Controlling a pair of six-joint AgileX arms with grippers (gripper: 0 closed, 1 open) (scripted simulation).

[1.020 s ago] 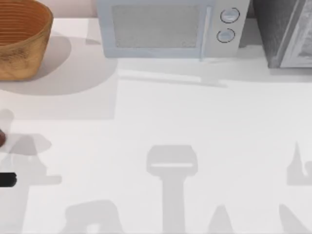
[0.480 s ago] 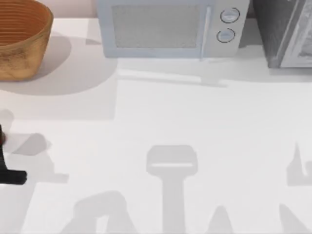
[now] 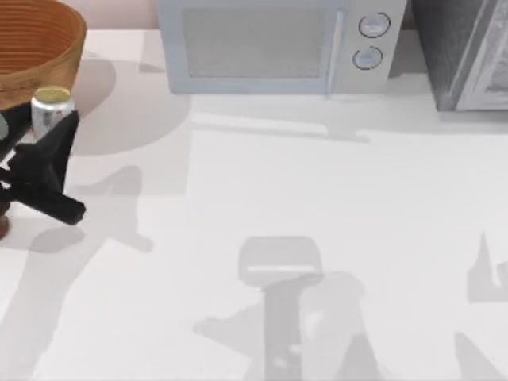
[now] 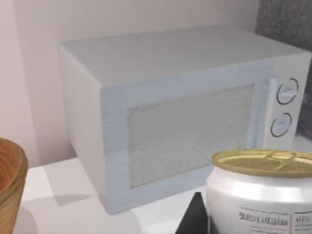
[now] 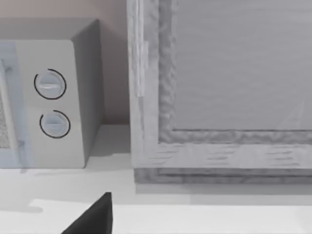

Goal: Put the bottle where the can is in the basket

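Left claw: our left claw (image 3: 49, 151) is up at the bench's left edge, closed around the can (image 3: 52, 107) and holding it aloft just in front of the basket (image 3: 48, 48).
Can: white body, dull gold top, upright in our grip; the left wrist view has it big and close (image 4: 263, 192), with the microwave (image 4: 185, 122) behind it.
Basket: sits at the far left corner of the bench, orange-brown, ribbed inside; we can't see any bottle in it.
Bottle: a small reddish shape at the left edge (image 3: 3, 226) may be it, but we can't tell.
Right arm: parked; a dark tip (image 5: 95, 217) pokes into the right wrist view, and we can't tell how that claw stands.
Risk one: the can is held near the basket's rim, so a low swing could clip the wicker and knock the can loose.
Risk two: set down too close to the left edge, the can could roll off the bench.
Change: a second ago the left edge showed a dark sliver of arm and no can; now arm and can are in plain sight and the shadows have shifted.
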